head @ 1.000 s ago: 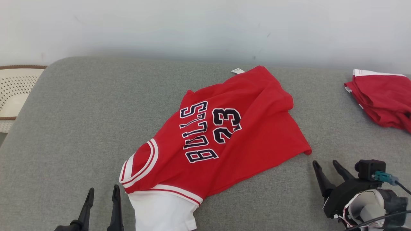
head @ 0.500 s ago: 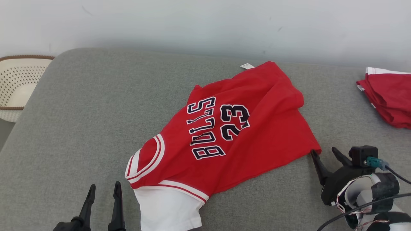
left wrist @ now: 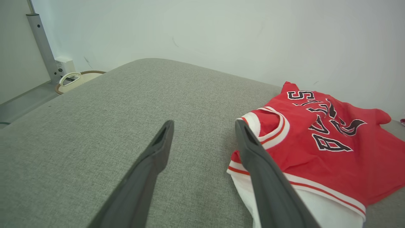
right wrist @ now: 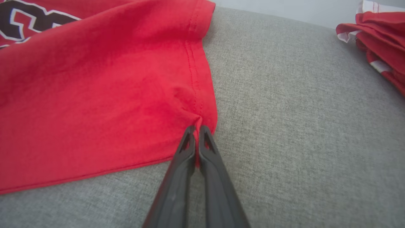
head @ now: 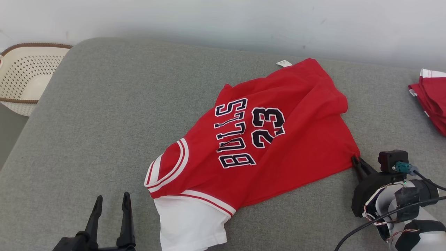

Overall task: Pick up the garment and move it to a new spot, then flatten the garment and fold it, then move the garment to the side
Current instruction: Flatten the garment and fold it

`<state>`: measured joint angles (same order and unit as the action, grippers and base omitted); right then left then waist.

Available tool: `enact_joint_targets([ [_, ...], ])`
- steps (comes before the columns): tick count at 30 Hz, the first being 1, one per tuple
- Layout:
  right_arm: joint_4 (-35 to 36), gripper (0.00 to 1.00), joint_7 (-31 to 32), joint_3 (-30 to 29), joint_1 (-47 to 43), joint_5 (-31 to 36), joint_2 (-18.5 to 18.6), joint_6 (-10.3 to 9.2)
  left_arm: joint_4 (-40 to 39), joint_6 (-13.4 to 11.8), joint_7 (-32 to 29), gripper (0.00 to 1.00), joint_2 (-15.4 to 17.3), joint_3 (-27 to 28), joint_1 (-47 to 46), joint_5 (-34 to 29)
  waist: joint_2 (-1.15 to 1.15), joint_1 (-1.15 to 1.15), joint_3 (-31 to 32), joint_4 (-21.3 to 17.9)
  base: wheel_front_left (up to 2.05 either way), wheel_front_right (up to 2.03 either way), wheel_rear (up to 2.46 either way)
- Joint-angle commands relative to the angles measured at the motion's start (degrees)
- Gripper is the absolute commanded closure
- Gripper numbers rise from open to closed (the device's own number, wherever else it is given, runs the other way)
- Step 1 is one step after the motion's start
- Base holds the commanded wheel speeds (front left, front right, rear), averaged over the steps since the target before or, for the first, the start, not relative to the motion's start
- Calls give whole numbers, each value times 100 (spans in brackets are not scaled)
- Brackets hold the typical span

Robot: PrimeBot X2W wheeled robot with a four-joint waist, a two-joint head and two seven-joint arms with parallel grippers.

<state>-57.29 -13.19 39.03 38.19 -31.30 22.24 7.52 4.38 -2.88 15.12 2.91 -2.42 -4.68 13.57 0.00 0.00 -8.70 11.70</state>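
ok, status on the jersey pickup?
Right gripper shut on jersey hem corner. Left gripper open, beside the white sleeve. Jersey rumpled on cushion. Other red garment far right, clear.

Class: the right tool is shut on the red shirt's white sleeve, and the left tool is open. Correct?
Not the sleeve: the right wrist view shows the right tool shut on the red shirt's hem corner. The left tool is open.

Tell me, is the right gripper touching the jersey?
Touching. The right wrist view shows the right gripper shut on the jersey at its hem corner, the cloth puckered where it pinches.
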Motion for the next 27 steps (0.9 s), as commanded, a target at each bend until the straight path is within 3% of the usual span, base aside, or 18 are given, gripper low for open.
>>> enact_joint_targets([
  [1,-51,100,-32,0,18,-3,14,-7,10,-13,6,0,0,19,20,-15,0,0,2,-1,0,0,0],
  [8,-81,100,-114,-64,144,67,111,-7,11,-34,6,0,0,36,47,-52,0,0,68,-88,0,0,0],
  [12,26,100,-185,-182,210,462,289,-7,-1,-63,6,0,0,14,90,-48,0,0,102,-145,0,0,0],
  [16,111,97,-185,-251,2,542,234,-7,-2,-71,6,0,1,11,124,-18,0,0,113,-172,0,0,0],
  [17,157,62,-121,-234,-77,466,161,-7,7,-71,6,0,0,14,126,-10,0,0,120,-182,0,0,0],
  [18,229,9,-107,-230,-100,410,145,-7,19,-68,6,0,1,18,125,-4,0,0,128,-190,0,0,0],
  [19,303,0,-85,-222,-106,383,169,-7,32,-67,6,0,1,21,116,0,0,0,140,-195,0,0,0],
  [27,724,0,-143,-557,-376,428,337,-7,78,-52,6,0,1,54,173,-34,0,0,313,-275,0,0,0],
])
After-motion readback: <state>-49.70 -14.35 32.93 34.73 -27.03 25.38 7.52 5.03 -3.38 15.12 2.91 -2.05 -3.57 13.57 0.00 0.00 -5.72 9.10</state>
